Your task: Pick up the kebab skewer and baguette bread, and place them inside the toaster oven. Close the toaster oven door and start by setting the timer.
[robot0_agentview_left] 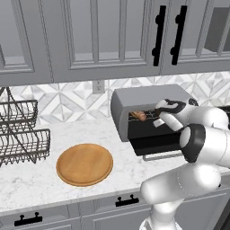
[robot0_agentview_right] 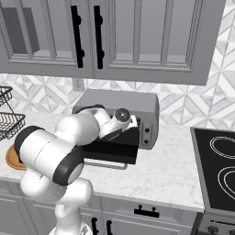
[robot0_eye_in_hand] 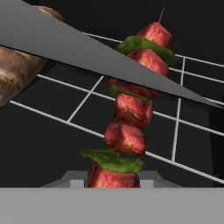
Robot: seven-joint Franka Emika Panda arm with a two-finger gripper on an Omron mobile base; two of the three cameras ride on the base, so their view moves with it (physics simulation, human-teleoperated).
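Kebab skewer [robot0_eye_in_hand: 131, 109], a thin stick strung with red-brown meat chunks and green pepper pieces, hangs just above the white wire rack [robot0_eye_in_hand: 87, 98] inside the wide grey metal toaster oven [robot0_agentview_left: 148, 96], apparently clamped at its near end by the claw [robot0_eye_in_hand: 114, 183], whose fingers show on either side of the meat. One golden-brown slashed baguette bread [robot0_eye_in_hand: 17, 70] already lies on the rack to the left, so the step in hand looks like setting down the one skewer. Next the claw should release it, back out over the dropped-open black glass toaster oven door [robot0_agentview_left: 152, 143], then lift that door shut; the round wooden board [robot0_agentview_left: 84, 164] sits bare on the marble table [robot0_agentview_left: 36, 179].
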